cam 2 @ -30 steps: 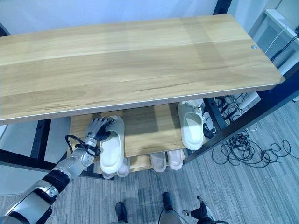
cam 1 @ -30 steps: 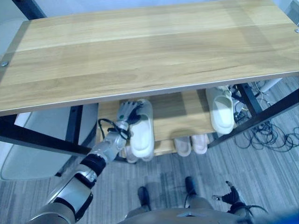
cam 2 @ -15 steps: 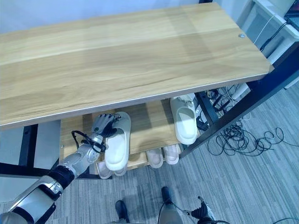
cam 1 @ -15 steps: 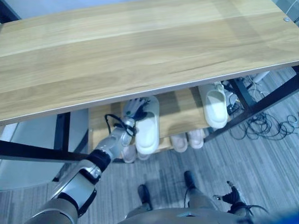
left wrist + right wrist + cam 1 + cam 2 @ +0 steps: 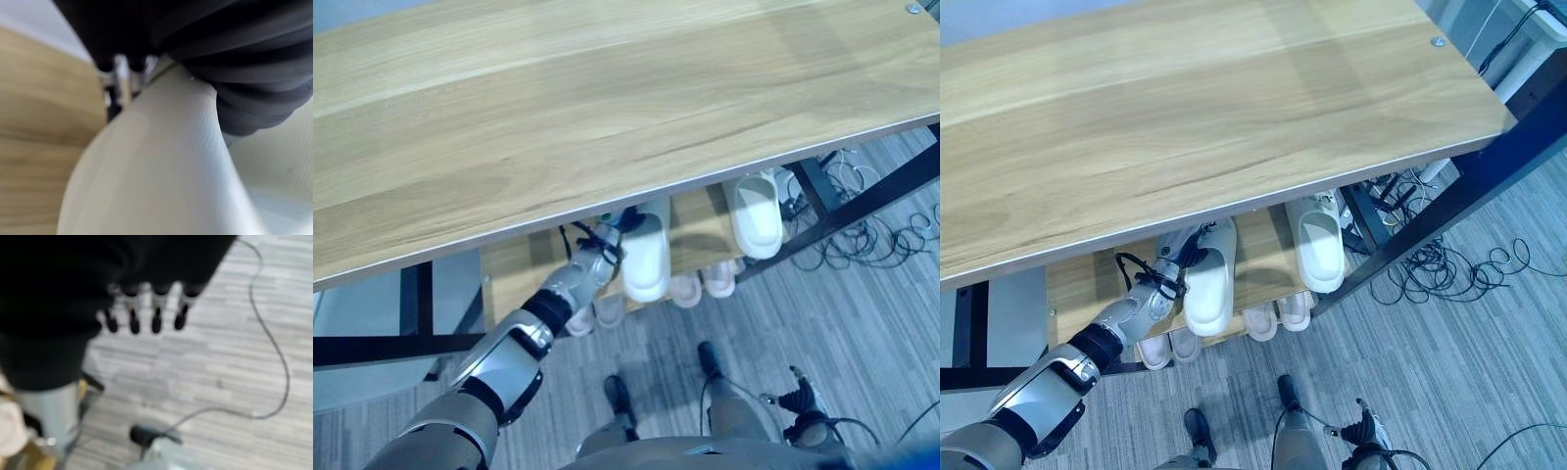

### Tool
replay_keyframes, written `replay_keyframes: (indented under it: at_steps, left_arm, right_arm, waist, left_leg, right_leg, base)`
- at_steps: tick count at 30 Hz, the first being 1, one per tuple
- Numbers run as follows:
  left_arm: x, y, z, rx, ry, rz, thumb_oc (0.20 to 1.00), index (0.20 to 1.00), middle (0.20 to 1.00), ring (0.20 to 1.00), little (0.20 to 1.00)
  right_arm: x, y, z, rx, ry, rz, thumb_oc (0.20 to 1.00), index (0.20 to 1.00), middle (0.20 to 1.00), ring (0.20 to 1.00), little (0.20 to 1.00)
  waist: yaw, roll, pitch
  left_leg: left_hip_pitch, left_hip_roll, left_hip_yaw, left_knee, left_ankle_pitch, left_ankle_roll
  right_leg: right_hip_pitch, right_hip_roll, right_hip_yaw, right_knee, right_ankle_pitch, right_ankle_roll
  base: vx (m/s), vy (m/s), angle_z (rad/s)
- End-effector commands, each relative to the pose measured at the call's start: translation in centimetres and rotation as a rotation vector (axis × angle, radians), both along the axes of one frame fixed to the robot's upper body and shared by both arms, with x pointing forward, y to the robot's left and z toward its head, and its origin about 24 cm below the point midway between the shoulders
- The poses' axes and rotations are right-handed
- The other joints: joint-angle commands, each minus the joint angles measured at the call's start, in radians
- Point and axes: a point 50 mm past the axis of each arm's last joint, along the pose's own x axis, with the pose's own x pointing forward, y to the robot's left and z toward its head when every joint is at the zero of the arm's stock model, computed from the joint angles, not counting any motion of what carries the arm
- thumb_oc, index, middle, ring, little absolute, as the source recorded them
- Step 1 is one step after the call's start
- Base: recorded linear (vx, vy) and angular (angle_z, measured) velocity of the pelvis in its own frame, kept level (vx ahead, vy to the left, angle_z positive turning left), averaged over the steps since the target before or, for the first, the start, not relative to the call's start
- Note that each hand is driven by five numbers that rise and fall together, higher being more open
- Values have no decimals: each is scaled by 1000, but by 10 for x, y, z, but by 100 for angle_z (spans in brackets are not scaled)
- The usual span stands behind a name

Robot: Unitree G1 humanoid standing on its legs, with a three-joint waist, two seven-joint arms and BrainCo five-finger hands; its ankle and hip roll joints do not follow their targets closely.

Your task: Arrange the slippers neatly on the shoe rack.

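Robot's left hand reaches under the wooden table top to a cream slipper on the shoe rack's upper shelf. Fingers curl round the slipper's toe end, w/ the strap pressed right against the wrist cam, so the hand is closed on it. The slipper lies lengthwise, heel poking out past the shelf's front edge, toe tucked beneath the table top.

Its mate sits on the same shelf, well apart toward the black table leg, also heel-out. On the lower shelf, just below the held slipper, a pale pair stands side by side; another pair shows beside the forearm.

Right hand hangs over grey floor, fingers straight and relaxed, carrying nothing.

Handling, as a judgement: the slipper looks like light molded foam, soft but shape-keeping, matte and prob. not slippery. Nothing fragile. Best hold is approx. at the strap or the sole's edge near the toe; pinching mid-sole could flex it.
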Motion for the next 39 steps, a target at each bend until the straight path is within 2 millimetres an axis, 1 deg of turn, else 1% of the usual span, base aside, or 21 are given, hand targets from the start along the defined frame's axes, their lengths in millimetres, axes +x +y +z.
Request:
replay_keyframes:
  at_steps: [1,7,11,13,20,26,30,35,37,39]
  left_arm:
    - [20,-12,31,-39,-80,7,200,200,200,200,200]
    - [19,-20,34,-61,-82,-17,200,200,200,200,200]
    - [19,-26,36,-83,-81,-28,200,200,200,200,200]
    - [19,-35,37,-105,-82,-46,200,200,200,200,200]
    - [19,-41,34,-94,-76,-43,200,200,200,200,200]
    - [17,-53,32,-86,-62,-69,200,200,200,200,200]
    - [21,-49,29,-50,-60,-28,200,200,200,200,200]
    - [28,-35,29,-40,-54,47,200,200,200,200,200]
    - [29,-33,30,-38,-55,60,200,200,200,200,200]
    - [33,-29,35,-16,-73,69,200,200,200,200,200]
  right_arm:
    - [3,-29,10,-87,-25,-36,1000,1000,1000,1000,1000]
    - [-1,-30,8,-82,-18,-51,1000,1000,1000,1000,1000]
    - [0,-29,8,-80,-18,-52,1000,1000,1000,1000,1000]
    - [2,-29,9,-78,-21,-58,1000,1000,1000,1000,1000]
    - [3,-31,10,-86,-30,-58,1000,1000,1000,1000,1000]
    - [5,-35,11,-92,-39,-85,1000,1000,1000,1000,1000]
    - [3,-35,11,-90,-37,-91,1000,1000,1000,1000,1000]
    - [-4,-37,9,-98,-17,-102,1000,1000,1000,1000,1000]
    - [-4,-38,9,-100,-16,-100,1000,1000,1000,1000,1000]
    - [-3,-38,9,-103,-19,-96,1000,1000,1000,1000,1000]
  waist:
    - [-26,39,-24]
    - [-36,42,-28]
    - [-38,44,-29]
    - [-38,45,-28]
    - [-46,46,-30]
    - [-48,50,-34]
    - [-49,48,-40]
    - [-47,42,-46]
    - [-47,42,-47]
    - [-48,41,-44]
  left_leg:
    - [-29,82,-83,8,49,-68]
    - [-28,87,-81,8,50,-70]
    - [-31,87,-86,8,50,-71]
    - [-33,87,-90,8,51,-72]
    - [-29,88,-85,8,47,-71]
    - [-27,91,-88,8,46,-72]
    - [-31,92,-87,8,46,-74]
    - [-34,97,-91,8,48,-75]
    - [-36,98,-92,8,48,-76]
    - [-44,99,-97,8,51,-76]
  right_leg:
    - [-21,-32,-22,11,38,84]
    - [-24,-29,-20,11,34,82]
    - [-26,-28,-22,11,33,80]
    - [-28,-28,-23,11,34,80]
    - [-32,-26,-15,11,35,81]
    - [-29,-25,-18,11,33,79]
    - [-35,-21,-17,11,33,80]
    - [-38,-18,-18,11,33,78]
    - [-39,-18,-18,11,33,78]
    - [-44,-18,-23,11,33,77]
  base:
    - [4,-17,-21]
    - [10,-25,-9]
    - [0,0,0]
    - [0,0,0]
    - [1,-1,-1]
    - [4,-1,-2]
    - [0,0,0]
    - [0,0,0]
    - [0,0,0]
    - [0,0,0]
